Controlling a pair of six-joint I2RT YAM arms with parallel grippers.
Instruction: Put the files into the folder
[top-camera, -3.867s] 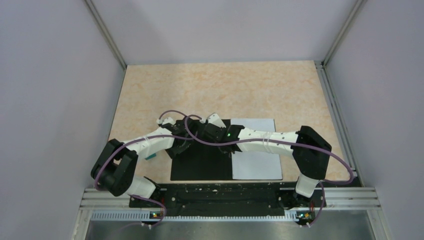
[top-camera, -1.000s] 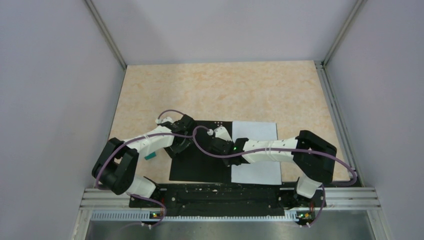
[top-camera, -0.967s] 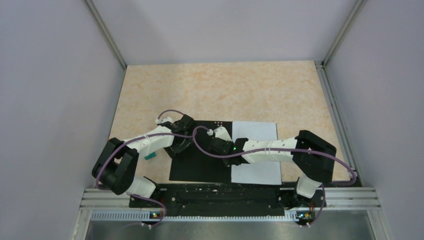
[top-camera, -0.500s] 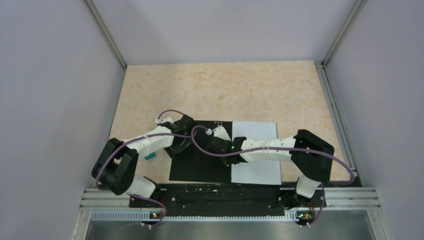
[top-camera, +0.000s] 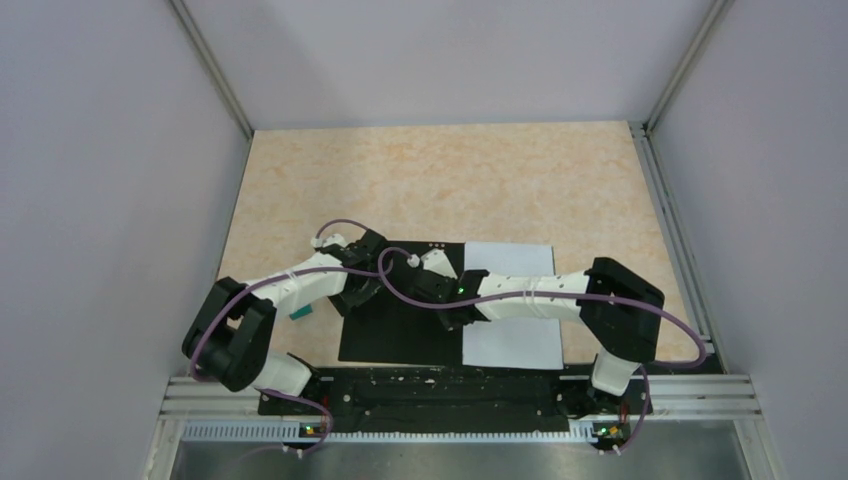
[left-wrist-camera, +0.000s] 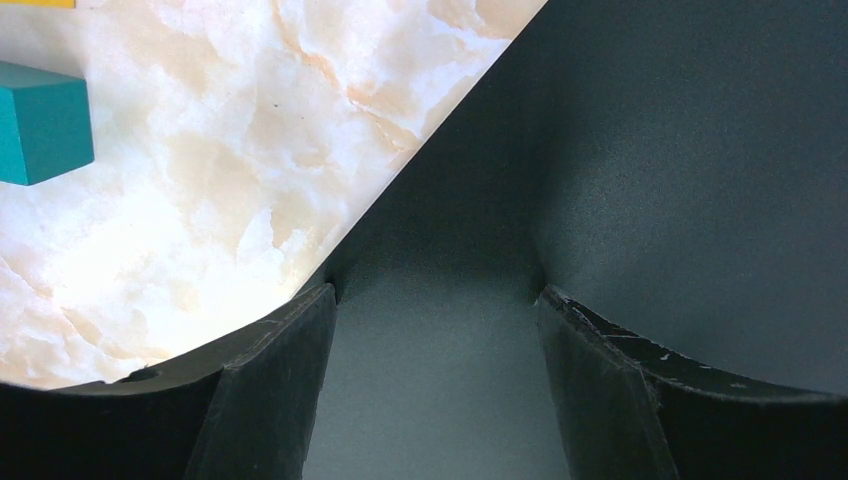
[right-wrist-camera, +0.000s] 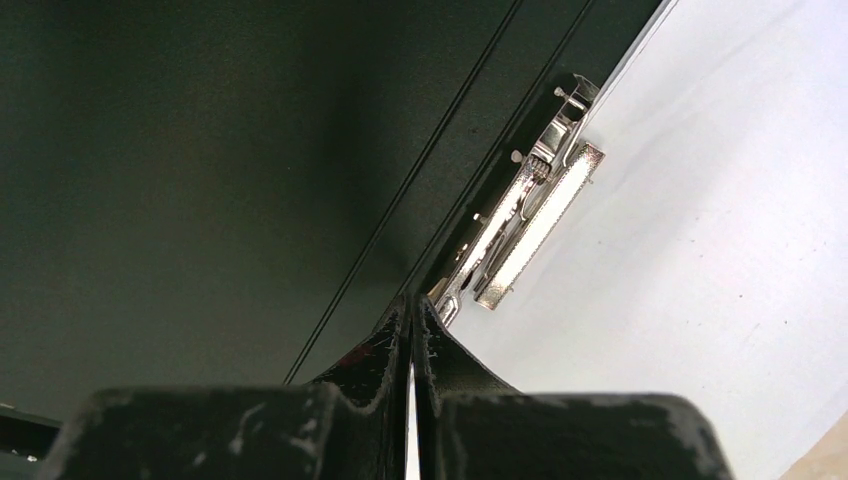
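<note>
The folder (top-camera: 400, 340) lies open and flat, black inner faces up, and the white files (top-camera: 512, 345) cover its right half. My left gripper (top-camera: 358, 292) hangs open just over the left edge of the folder's black cover (left-wrist-camera: 650, 150). Nothing is between its fingers (left-wrist-camera: 280, 380). My right gripper (top-camera: 450, 315) is shut and empty. Its tip (right-wrist-camera: 412, 300) sits at the spine, touching or just short of the metal clip (right-wrist-camera: 530, 225). The black face (right-wrist-camera: 200, 180) is on one side of it and the files (right-wrist-camera: 700, 250) on the other.
A small teal block (top-camera: 300, 312) lies on the marble table (top-camera: 430, 180) just left of the folder, also in the left wrist view as the teal block (left-wrist-camera: 40, 120). A yellow block's edge (left-wrist-camera: 35, 3) shows beyond it. Grey walls enclose the table.
My right wrist has shifted slightly towards me along the folder's spine, still shut. The left arm has not moved.
</note>
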